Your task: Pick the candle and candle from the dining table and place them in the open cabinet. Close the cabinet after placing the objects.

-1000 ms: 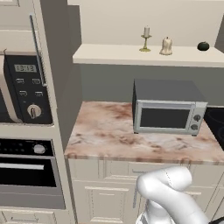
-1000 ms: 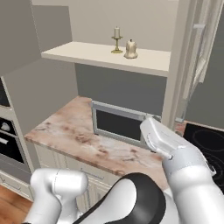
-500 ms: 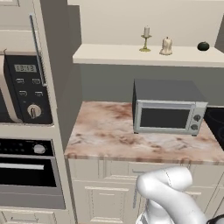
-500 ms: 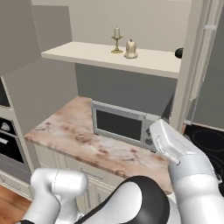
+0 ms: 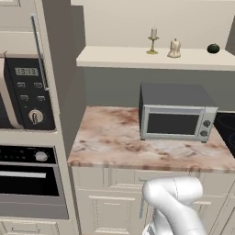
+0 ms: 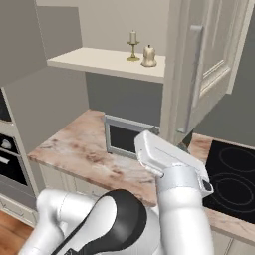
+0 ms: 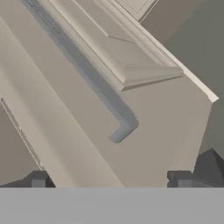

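Both candles [image 6: 140,50] sitting on the cabinet shelf [image 6: 109,62], the gripper [image 7: 111,181], fingers spread wide, is facing the open door's [image 6: 209,55] stiff bar handle [image 7: 87,74], likely the best hold for swinging it.

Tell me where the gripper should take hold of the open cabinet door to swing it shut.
On the long vertical bar handle of the cabinet door, probably near its lower end. It stands off the panel, so the open gripper can straddle it from the door's front face.
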Robot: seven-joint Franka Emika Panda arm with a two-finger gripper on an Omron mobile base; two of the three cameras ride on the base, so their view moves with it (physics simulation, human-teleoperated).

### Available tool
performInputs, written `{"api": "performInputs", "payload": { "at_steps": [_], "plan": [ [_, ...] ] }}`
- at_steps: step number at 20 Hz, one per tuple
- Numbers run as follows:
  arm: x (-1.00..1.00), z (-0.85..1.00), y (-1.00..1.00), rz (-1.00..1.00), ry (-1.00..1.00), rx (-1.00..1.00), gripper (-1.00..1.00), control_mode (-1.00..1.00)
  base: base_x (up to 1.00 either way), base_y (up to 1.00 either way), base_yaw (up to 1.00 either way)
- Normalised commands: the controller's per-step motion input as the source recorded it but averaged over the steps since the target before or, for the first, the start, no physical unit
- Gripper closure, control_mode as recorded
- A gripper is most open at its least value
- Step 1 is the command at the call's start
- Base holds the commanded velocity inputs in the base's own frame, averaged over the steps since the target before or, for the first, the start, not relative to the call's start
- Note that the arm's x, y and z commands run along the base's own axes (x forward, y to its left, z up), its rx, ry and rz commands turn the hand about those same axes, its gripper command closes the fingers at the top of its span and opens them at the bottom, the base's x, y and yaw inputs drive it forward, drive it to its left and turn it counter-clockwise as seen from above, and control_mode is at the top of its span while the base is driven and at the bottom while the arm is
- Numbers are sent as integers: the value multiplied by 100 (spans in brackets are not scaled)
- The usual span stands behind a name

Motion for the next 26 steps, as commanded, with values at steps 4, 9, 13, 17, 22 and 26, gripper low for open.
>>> {"api": "performInputs", "payload": {
  "at_steps": [4,9,13,17,22,26],
  "plan": [
    [100,-41,100,-15,-14,0,-100,-100,0,0,0],
    [100,-37,81,-9,-3,0,-100,-100,0,0,0],
    [100,-17,17,0,8,0,-100,-100,0,0,0],
    [100,-17,32,0,19,0,-100,-100,0,0,0],
    [100,0,2,0,22,7,-100,-100,0,0,0],
    [100,-4,0,0,26,3,-100,-100,0,0,0]
  ]
}}
